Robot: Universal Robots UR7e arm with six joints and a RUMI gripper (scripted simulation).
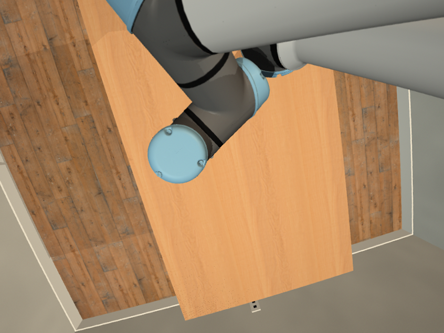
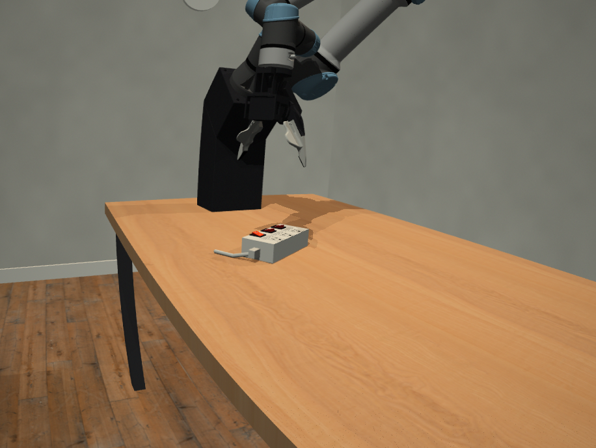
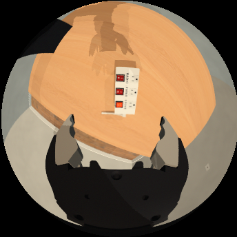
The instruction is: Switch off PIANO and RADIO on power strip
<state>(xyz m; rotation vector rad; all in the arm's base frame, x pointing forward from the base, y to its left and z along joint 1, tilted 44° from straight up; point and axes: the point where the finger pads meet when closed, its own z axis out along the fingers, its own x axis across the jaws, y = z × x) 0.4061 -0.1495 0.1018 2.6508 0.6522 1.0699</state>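
A light grey power strip [image 2: 276, 241] [image 3: 126, 91] lies face up on the wooden table [image 2: 385, 308] [image 3: 69, 76], with a short cable stub [image 2: 230, 252] at its near end. It has three red rocker switches in a row. In the wrist view the RADIO switch [image 3: 120, 78] and the PIANO switch [image 3: 119, 91] look dark red, and the third switch [image 3: 119, 105] near the cable end glows brighter orange-red. My gripper [image 2: 272, 152] [image 3: 117, 132] is open and empty, hanging high above the strip. In the top view the arm hides the strip.
A black column [image 2: 228, 154] stands on the table behind the strip. The table's left edge [image 2: 144, 284] is close to the strip. The arm's links [image 1: 217, 87] fill the top of the top view.
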